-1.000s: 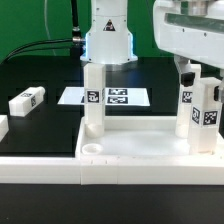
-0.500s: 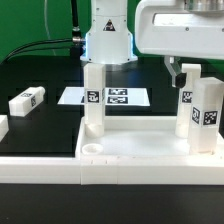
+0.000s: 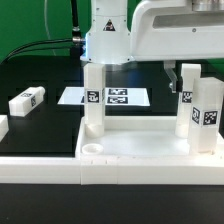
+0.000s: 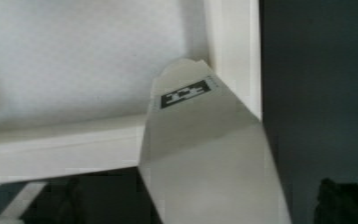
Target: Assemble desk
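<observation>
Tabletop closest, flat, rim up, front-left socket empty. Near right leg upright in its corner. Far right leg and left leg upright behind.

Handling guess: stiff light plastic, smooth so bit slippy, won't crush. Pinch flat opposite faces near top, clear of tag.

Gripper hangs at near right leg's top, dark finger just beside it. Touching? Can't tell. Fingers spread, not pinching. Wrist view shows leg from above, between fingers.

Spare leg lies on table toward exterior view's left. Marker board at back.
</observation>
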You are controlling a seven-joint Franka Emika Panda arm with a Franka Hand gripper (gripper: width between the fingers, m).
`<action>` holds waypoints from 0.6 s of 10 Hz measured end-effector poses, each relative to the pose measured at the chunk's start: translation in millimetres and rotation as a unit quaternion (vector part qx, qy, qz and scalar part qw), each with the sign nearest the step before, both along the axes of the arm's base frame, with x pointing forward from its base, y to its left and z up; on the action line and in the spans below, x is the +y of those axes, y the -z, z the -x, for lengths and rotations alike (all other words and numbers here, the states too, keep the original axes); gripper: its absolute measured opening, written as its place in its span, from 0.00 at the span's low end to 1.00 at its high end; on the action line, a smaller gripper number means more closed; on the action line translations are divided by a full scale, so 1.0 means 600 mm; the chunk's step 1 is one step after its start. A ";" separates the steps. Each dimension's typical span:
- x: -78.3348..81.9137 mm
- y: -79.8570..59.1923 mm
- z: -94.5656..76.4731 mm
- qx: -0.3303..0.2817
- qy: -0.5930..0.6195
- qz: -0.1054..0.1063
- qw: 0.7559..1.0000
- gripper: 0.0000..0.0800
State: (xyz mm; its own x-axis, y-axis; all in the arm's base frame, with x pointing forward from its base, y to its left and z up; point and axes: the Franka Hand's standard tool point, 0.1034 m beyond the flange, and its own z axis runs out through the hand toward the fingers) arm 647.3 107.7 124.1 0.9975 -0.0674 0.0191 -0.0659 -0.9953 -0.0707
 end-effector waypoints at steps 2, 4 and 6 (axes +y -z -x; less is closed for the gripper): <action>0.005 0.001 0.000 -0.007 -0.068 0.001 0.998 0.81; 0.005 0.001 0.000 -0.008 -0.076 0.001 0.997 0.65; 0.004 0.001 0.000 -0.008 -0.075 0.001 0.997 0.36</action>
